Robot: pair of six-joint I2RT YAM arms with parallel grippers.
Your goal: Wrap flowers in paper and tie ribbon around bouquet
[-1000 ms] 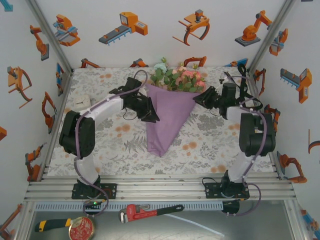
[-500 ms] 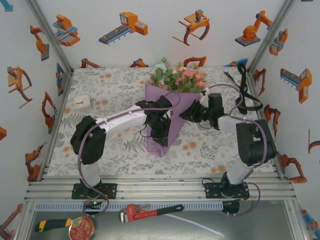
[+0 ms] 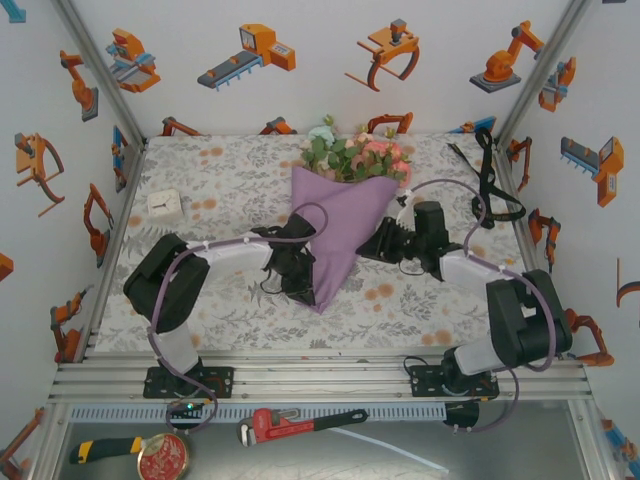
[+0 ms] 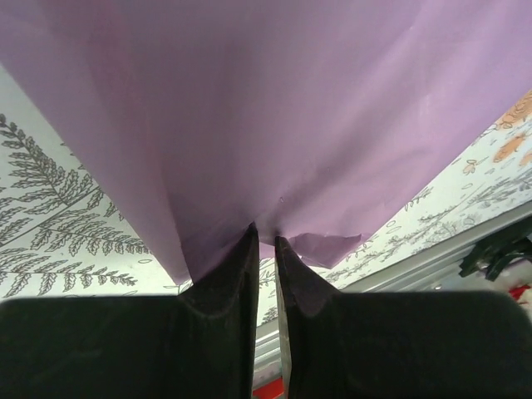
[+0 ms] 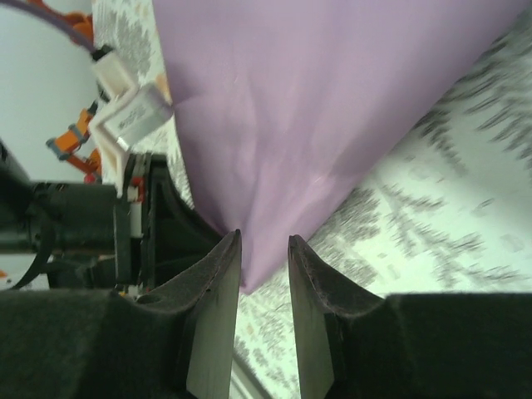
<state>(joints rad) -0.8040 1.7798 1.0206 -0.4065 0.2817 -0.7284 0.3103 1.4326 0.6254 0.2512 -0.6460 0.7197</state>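
Nearest, below the arm bases, lie a red pipe wrench (image 3: 300, 422), a yellow-and-black utility knife (image 3: 105, 449) and a round red tin (image 3: 163, 458). On the floral table cover (image 3: 225, 305) the bouquet (image 3: 335, 225) lies flat with its pointed end toward the arms. The left gripper (image 4: 264, 238) is at the cone's left edge near the tip. Its jaws are drawn almost together, with only a thin slit between them, and they pinch the puckered lower edge of the lilac paper (image 4: 274, 108). The right gripper (image 5: 264, 243) is at the cone's right edge, a little farther back. Its jaws stand partly apart with a wedge of paper between the tips, and I cannot tell whether they clamp it. A small white square object (image 3: 165, 204) sits toward the left. At the far end the flowers (image 3: 355, 155) spill from the cone's mouth. The black ribbon (image 3: 488, 180) lies well apart, by the far right edge.
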